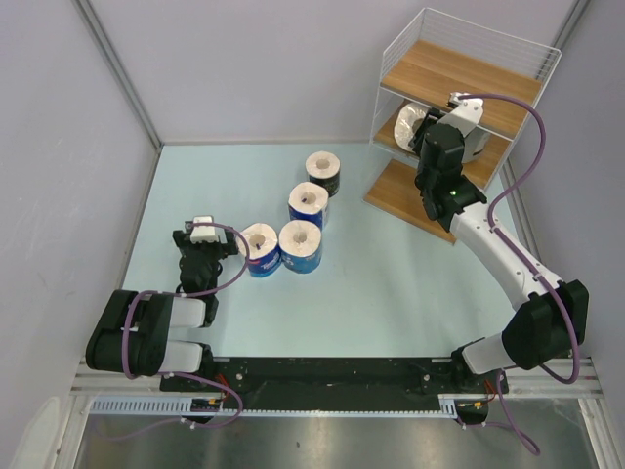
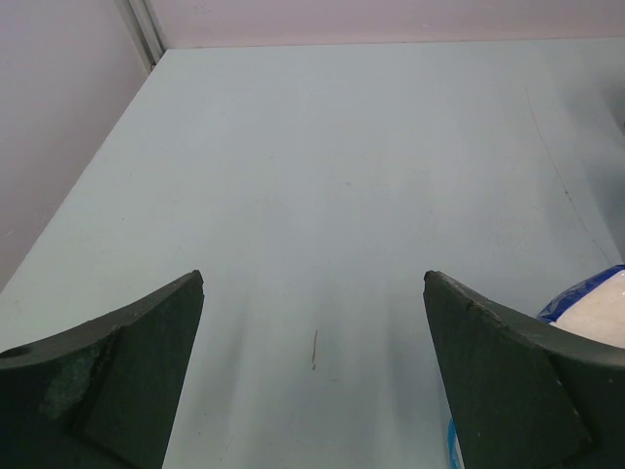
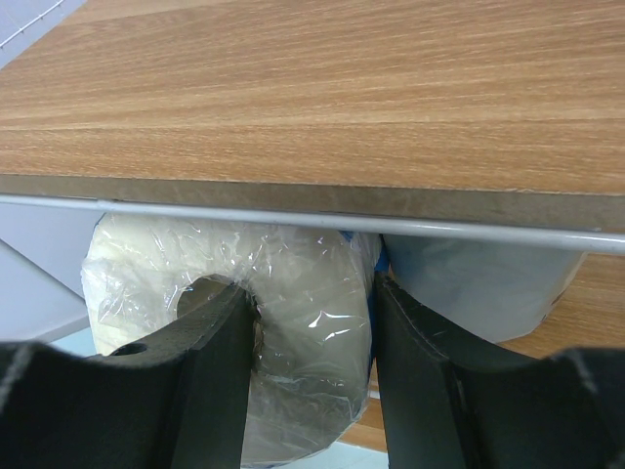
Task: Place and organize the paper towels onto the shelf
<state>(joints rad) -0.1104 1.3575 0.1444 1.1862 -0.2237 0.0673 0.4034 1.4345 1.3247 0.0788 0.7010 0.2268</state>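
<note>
The shelf point(image 1: 459, 73) stands at the back right. My right gripper point(image 1: 422, 135) reaches into its middle tier, shut on the wall of a clear-wrapped white roll point(image 3: 312, 322): one finger is in the hollow core, the other outside. That roll point(image 1: 406, 125) rests on the middle board. A blue-grey wrapped roll point(image 3: 479, 283) sits right beside it. On the table stand a black roll point(image 1: 322, 173) and three blue rolls point(image 1: 308, 203), point(image 1: 300, 244), point(image 1: 261, 249). My left gripper point(image 1: 207, 234) is open and empty just left of the nearest blue roll point(image 2: 596, 308).
The shelf's top board point(image 3: 312, 98) and its white wire point(image 3: 312, 220) hang just above my right fingers. Grey walls close the table at the left and back. The bottom shelf board point(image 1: 395, 191) sticks out toward the rolls.
</note>
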